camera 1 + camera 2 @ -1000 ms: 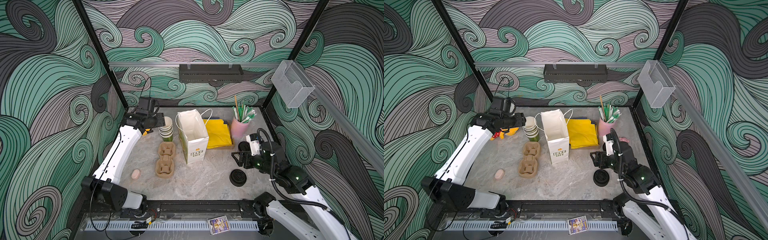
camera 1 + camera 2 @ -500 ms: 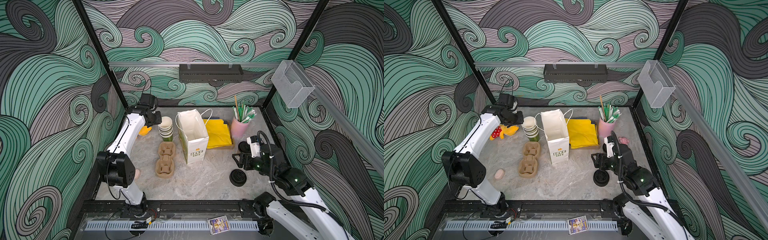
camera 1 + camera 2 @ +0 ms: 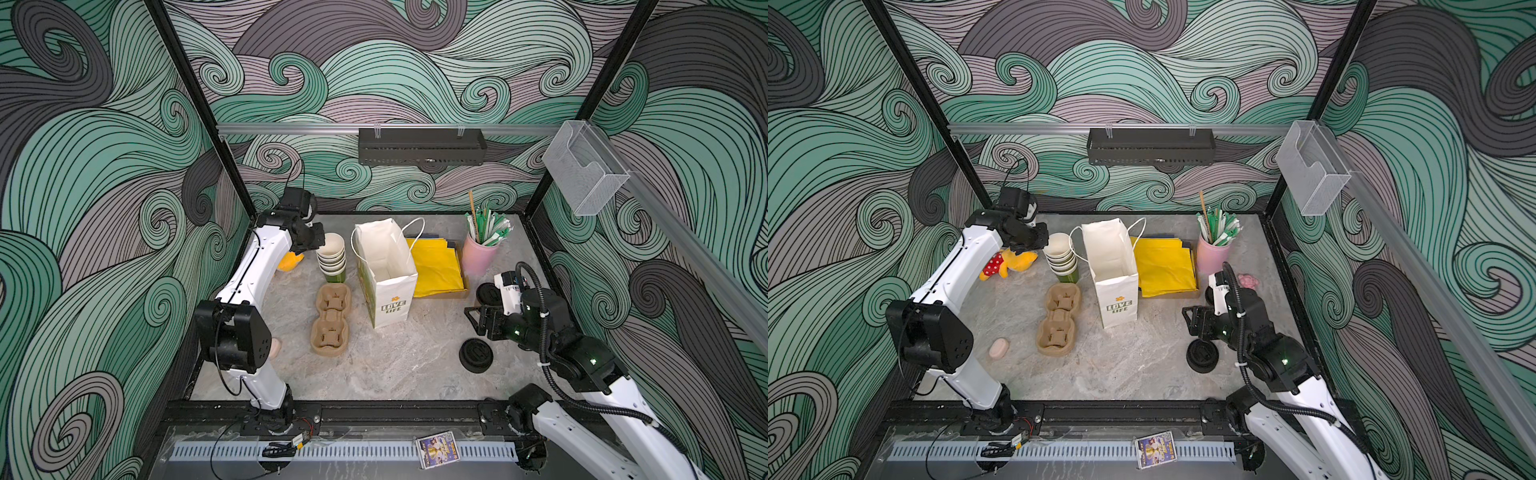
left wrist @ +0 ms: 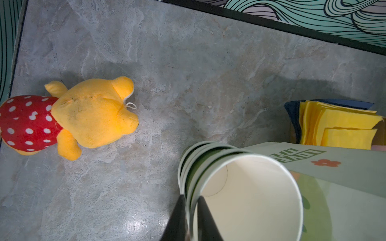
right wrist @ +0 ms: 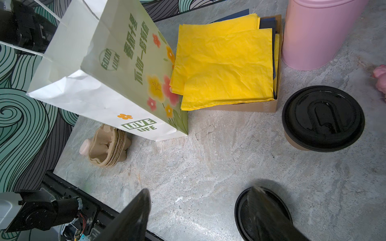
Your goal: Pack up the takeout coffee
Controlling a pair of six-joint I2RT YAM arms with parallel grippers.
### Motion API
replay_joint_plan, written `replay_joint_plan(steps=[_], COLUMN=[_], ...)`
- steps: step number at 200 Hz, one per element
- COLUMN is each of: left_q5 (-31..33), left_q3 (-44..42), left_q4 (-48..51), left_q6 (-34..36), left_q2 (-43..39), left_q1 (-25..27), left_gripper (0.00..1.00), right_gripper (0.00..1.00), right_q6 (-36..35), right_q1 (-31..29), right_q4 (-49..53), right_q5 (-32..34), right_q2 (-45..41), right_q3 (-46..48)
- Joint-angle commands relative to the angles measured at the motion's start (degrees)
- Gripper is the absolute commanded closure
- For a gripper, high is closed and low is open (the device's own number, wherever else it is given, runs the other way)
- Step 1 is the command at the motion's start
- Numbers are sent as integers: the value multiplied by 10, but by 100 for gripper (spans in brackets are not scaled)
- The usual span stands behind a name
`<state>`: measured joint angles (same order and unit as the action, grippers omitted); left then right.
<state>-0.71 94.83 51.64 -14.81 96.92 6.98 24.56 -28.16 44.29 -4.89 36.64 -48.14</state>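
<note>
Takeout coffee: a black-lidded cup and a loose black lid are set near the tabletop's right edge; the cup, nearer the back edge, is tan-bodied.
Paper bag: stood upright and open mid-tabletop, likely to be loaded from above; "LOVE LIFE" and "GOOD LUCK" are printed.
Nested cups: stacked beside the bag.
Right pincer: held spread over the loose lid.
Left pincer: clenched on the top nested cup's rim.
</note>
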Motion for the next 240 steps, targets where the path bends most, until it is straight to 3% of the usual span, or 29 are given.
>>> replay_joint_plan(steps=[1,36,161,240], left_q5=[-11,-16,-21,-61], left_q3=[23,30,49,40], left_q4=[1,-2,-8,-7], left_q6=[3,2,-15,-73], left_q2=[9,5,-31,-34], left_q1=[-1,0,-2,-23], left_gripper=[91,100,100,100], right_gripper=[26,26,25,26], right_q6=[8,9,7,3], right_q1=[-3,-3,-3,-3], right_q4=[-4,5,13,24], right_q5=[5,13,11,-12], right_q2=[-3,-19,-14,7], right_q3=[1,0,-9,-40])
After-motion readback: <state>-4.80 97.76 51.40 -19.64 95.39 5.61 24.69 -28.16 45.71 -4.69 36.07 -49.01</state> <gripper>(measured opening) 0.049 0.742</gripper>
